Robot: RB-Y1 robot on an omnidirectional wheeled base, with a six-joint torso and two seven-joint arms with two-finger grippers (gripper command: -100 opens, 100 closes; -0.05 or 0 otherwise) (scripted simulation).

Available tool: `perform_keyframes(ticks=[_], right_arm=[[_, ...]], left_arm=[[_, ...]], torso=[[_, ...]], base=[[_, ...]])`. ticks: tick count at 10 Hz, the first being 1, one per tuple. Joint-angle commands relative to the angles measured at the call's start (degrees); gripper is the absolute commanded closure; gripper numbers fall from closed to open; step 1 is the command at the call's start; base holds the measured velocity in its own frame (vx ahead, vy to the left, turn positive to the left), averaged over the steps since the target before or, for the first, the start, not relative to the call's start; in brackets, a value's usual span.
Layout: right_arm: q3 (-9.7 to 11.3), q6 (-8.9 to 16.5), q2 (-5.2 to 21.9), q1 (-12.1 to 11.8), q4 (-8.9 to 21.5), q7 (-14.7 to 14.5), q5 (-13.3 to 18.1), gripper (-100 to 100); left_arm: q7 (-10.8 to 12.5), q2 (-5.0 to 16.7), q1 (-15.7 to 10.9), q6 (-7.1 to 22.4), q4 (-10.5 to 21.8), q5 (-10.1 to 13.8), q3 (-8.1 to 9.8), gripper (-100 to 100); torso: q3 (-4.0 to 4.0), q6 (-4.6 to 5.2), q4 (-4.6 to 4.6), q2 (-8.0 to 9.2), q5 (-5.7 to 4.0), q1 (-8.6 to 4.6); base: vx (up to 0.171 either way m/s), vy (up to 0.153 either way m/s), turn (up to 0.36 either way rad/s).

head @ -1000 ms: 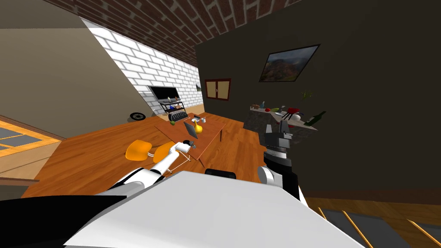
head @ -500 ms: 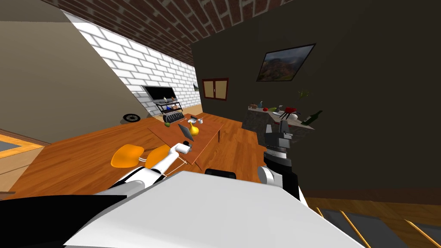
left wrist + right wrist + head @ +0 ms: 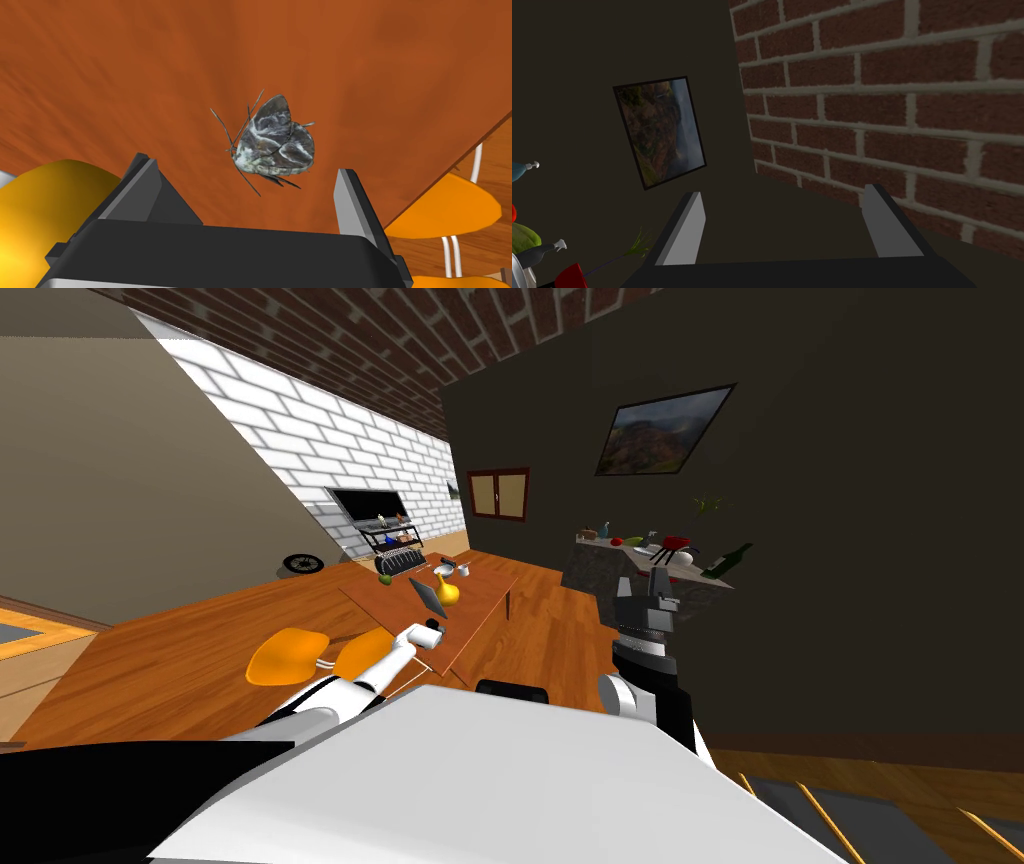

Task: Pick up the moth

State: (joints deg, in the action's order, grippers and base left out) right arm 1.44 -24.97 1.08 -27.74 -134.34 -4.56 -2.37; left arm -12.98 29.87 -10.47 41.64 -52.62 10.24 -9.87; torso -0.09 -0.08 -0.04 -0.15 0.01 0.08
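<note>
Left arm is the nearer one. Left pincer (image 3: 244, 166) hangs over the brown counter (image 3: 150, 75), fingers spread, nothing between them. The moth (image 3: 275, 145), mottled grey, lies on the counter just ahead of the fingertips, within the gap. It is near the counter edge that faces the orange chair (image 3: 445, 210). Its long axis seems slanted across the gap, though we find this hard to fix. Right pincer (image 3: 784, 191) is spread and empty, raised well apart from the counter. We read no labels or writing.
</note>
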Motion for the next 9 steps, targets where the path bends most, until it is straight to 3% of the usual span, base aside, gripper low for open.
perform_keyframes(ticks=[1,2,3,4,8,9], right_arm=[[0.00,0.00,0.00,0.00,0.00,0.00,0.00,0],[0.00,0.00,0.00,0.00,0.00,0.00,0.00,0],[0.00,0.00,0.00,0.00,0.00,0.00,0.00,0],[0.00,0.00,0.00,0.00,0.00,0.00,0.00,0],[0.00,0.00,0.00,0.01,0.00,0.00,0.00,0],[0.00,0.00,0.00,0.01,0.00,0.00,0.00,0]], left_arm=[[0.05,-0.44,0.31,-1.65,1.22,-0.41,0.08,-100],[0.19,-0.94,0.66,-3.02,2.28,-0.94,0.14,-100],[0.17,-0.67,0.59,-2.03,1.46,-0.72,0.11,-100],[0.22,-0.71,0.66,-2.27,1.52,-0.78,0.12,100],[0.16,-0.70,0.61,-2.33,1.46,-0.80,0.09,100],[0.15,-0.70,0.60,-2.35,1.44,-0.80,0.09,0]], torso=[[0.00,0.00,0.00,0.00,0.00,0.00],[0.00,0.00,0.00,0.00,0.00,0.02],[-0.01,0.00,-0.01,-0.02,0.00,0.01],[0.03,0.00,0.01,0.06,-0.01,-0.04],[0.07,-0.03,0.01,0.15,-0.01,-0.09],[0.07,-0.04,0.00,0.15,-0.01,-0.09]], base=[[0.054,0.028,-0.003],[0.061,0.025,-0.005],[0.028,0.010,0.000],[0.003,0.003,0.012],[0.001,0.000,-0.004],[0.000,0.000,0.000]])
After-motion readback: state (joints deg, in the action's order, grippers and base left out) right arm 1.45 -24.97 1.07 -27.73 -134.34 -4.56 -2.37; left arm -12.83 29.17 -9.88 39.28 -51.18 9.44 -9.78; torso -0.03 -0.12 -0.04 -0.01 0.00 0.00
